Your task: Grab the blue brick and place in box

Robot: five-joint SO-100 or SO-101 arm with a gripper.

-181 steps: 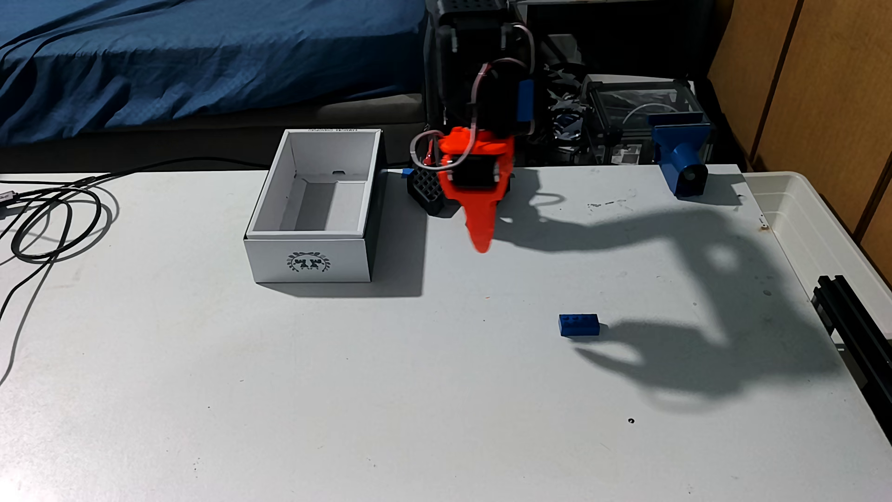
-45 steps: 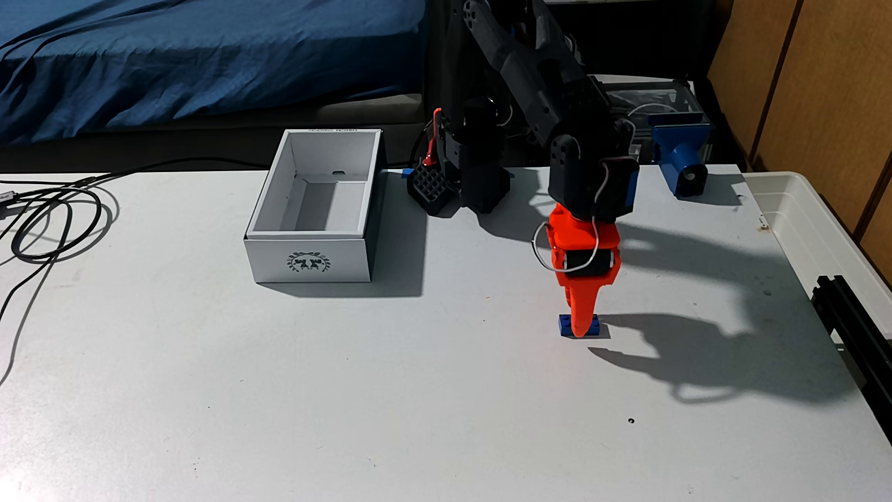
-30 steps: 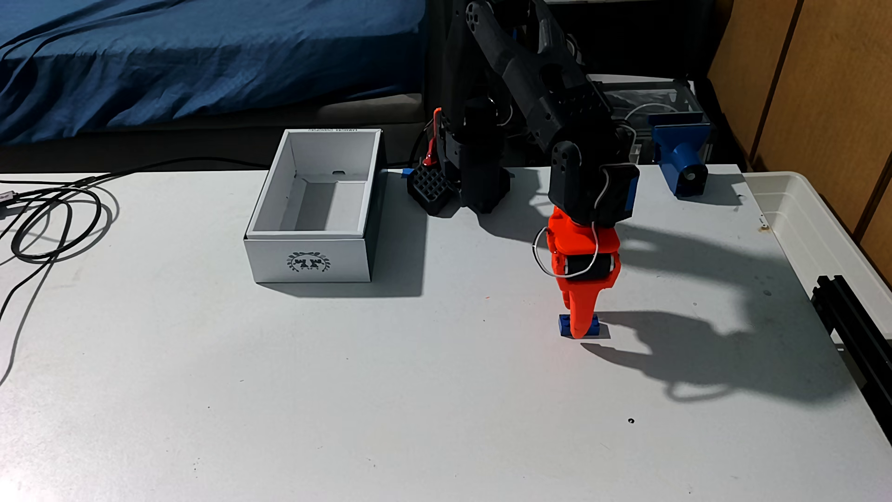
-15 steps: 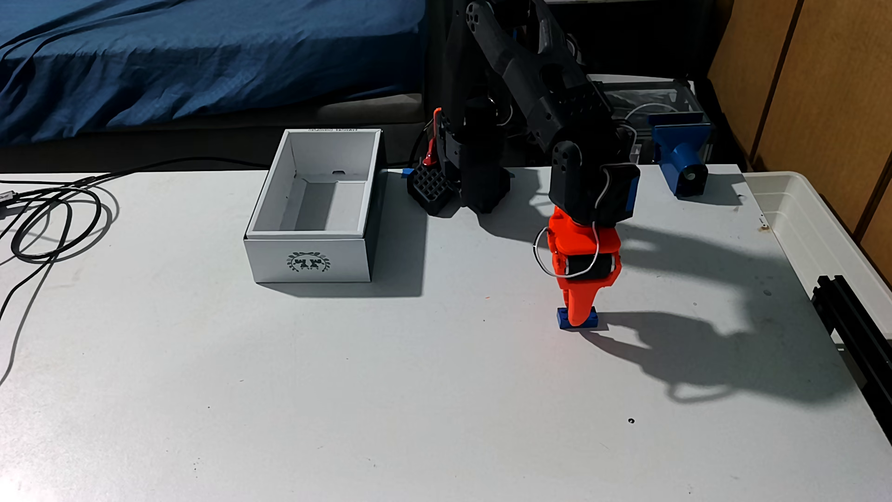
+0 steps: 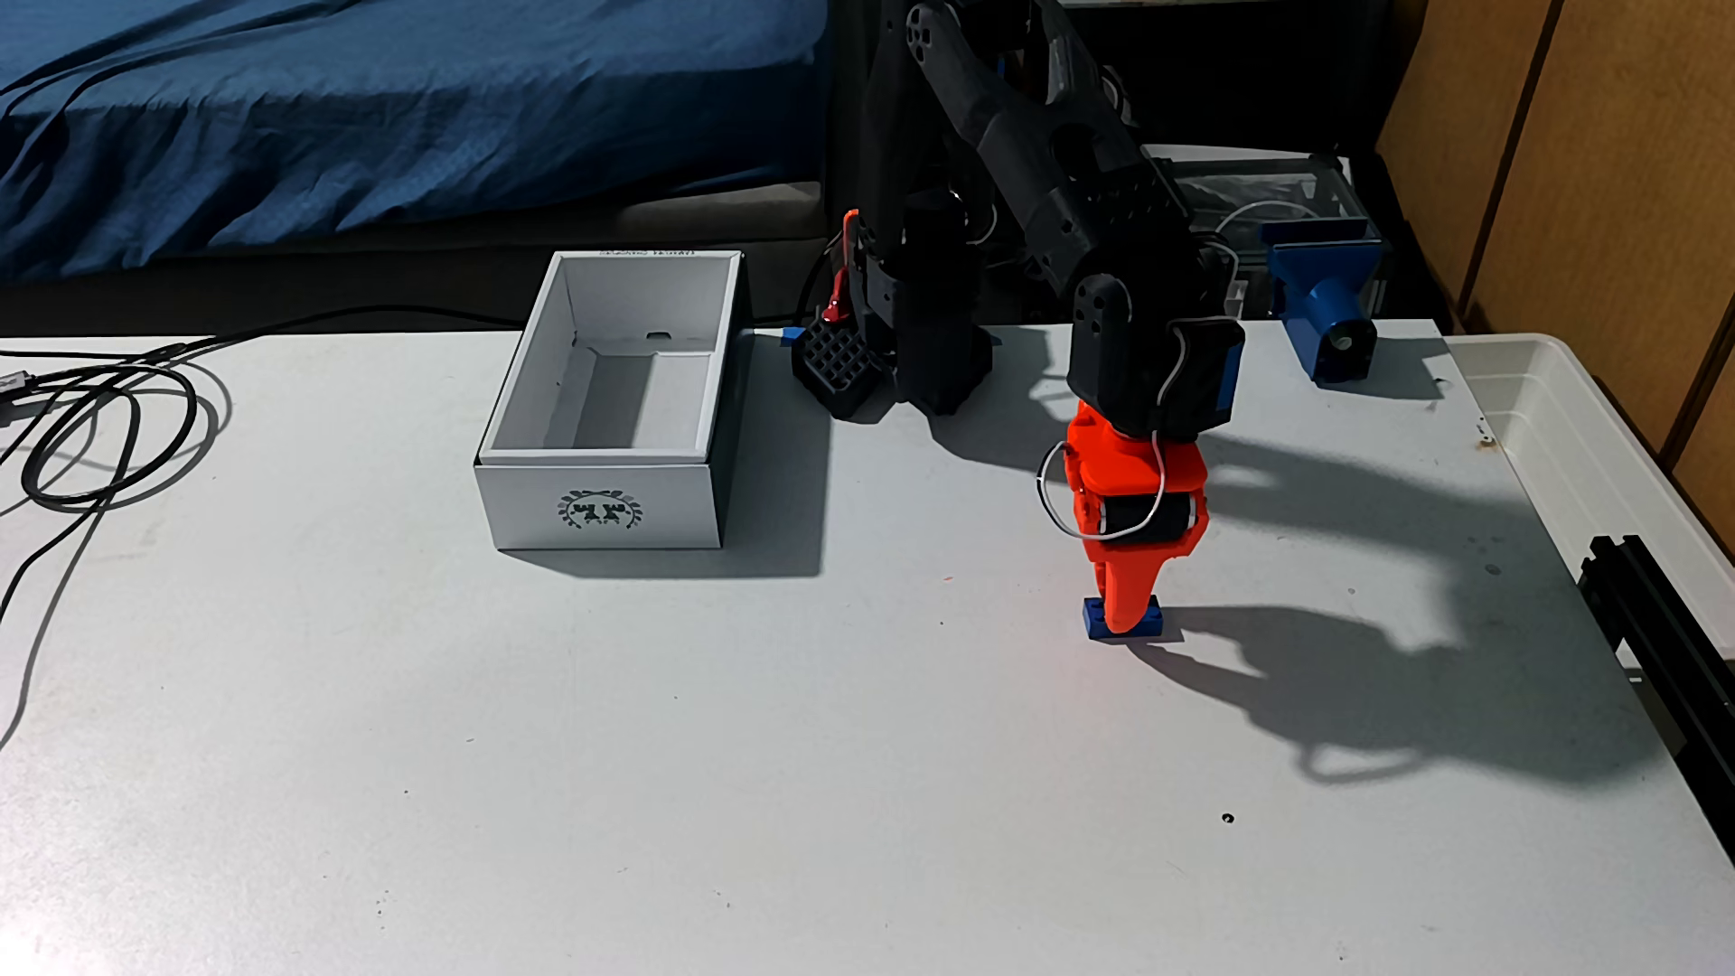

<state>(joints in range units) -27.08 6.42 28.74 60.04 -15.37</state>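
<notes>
Now: blue brick (image 5: pixel 1094 619) pinched in the orange end effector (image 5: pixel 1125 627), near the tabletop (image 5: pixel 845 751).

End effector points straight down, narrow, its tips closed across the brick's middle so both ends stick out evenly, likely for balance; brick seems barely lifted, though contact below is hard to judge; box (image 5: pixel 601 511) stands open-topped, well apart to the left in the fixed view, awaiting the drop.

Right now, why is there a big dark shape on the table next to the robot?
In the fixed view, strong light from the left throws the arm's shadow rightward across the table; the box casts one too, while the pincer and blue brick look sharp.
</notes>
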